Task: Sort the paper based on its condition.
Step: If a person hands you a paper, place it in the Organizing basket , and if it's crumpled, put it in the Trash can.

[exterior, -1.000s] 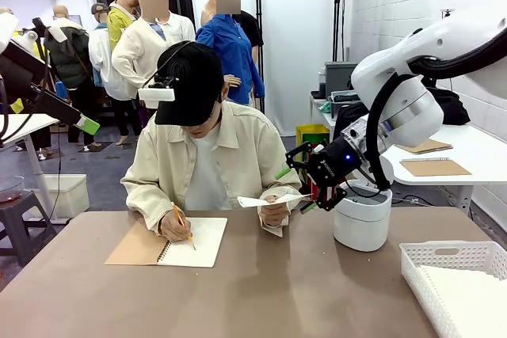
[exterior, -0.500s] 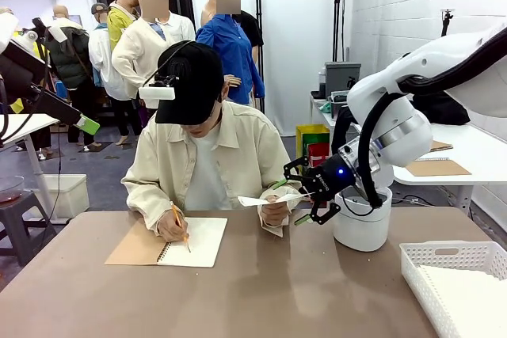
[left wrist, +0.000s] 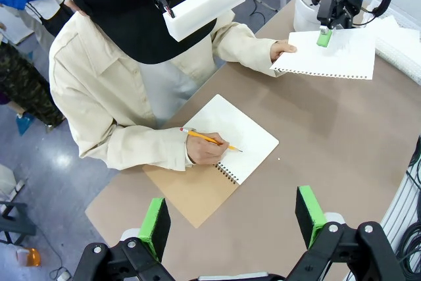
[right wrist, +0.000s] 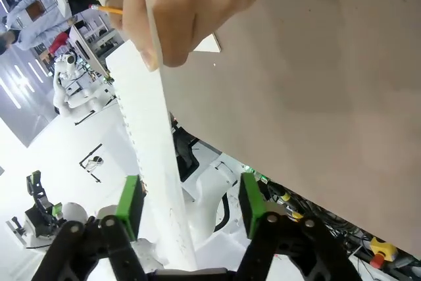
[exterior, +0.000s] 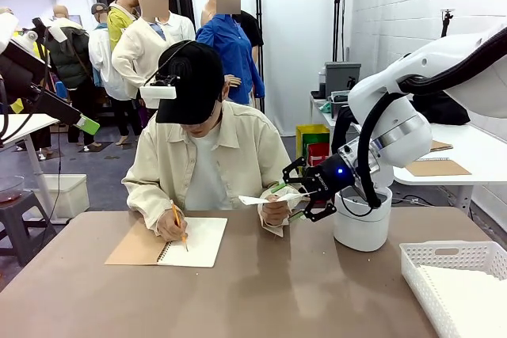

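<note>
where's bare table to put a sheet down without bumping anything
Widest bare table runs along the near edge, between the spiral notebook and the white basket. The near left corner is bare too. Crowded at the far side: the person's hand holds the paper between the right gripper's fingers.

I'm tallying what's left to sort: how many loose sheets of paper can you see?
1. The sheet is held out by the person's hand, between the right gripper's open fingers. More may lie in the white basket; I can't tell.
</note>
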Controlling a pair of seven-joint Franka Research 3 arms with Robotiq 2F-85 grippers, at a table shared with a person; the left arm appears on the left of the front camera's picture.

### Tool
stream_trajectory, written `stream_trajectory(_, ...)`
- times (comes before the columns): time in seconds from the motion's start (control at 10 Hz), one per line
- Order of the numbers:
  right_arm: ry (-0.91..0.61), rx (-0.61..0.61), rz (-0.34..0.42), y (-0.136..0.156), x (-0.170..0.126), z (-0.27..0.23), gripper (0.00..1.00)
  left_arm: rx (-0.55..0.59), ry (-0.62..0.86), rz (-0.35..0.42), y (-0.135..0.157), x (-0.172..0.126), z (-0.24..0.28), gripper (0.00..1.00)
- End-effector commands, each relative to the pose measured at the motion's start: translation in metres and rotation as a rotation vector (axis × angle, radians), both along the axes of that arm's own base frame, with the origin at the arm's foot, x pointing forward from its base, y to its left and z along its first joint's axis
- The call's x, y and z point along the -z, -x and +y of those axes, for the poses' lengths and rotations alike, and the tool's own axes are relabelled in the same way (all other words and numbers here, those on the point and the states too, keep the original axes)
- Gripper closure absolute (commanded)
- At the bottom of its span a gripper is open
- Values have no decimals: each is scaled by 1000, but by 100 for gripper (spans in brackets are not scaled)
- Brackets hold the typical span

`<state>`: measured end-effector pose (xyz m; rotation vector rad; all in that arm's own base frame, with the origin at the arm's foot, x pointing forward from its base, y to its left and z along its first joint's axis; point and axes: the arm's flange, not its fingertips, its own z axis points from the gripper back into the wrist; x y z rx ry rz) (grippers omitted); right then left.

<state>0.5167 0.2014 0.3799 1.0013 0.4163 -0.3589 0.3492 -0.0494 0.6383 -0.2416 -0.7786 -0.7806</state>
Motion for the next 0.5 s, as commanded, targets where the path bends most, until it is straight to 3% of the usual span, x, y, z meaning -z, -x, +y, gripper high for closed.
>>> stream_trajectory(0.0,-34,10,37,-2,-3,-1,79,-1,1,1,0,0,0,0)
stream_trajectory(0.1,-42,6,48,-3,-5,-3,98,-1,1,1,0,0,0,0)
stream_trajectory(0.4,-61,16,51,-8,-9,-5,100,-1,1,1,0,0,0,0)
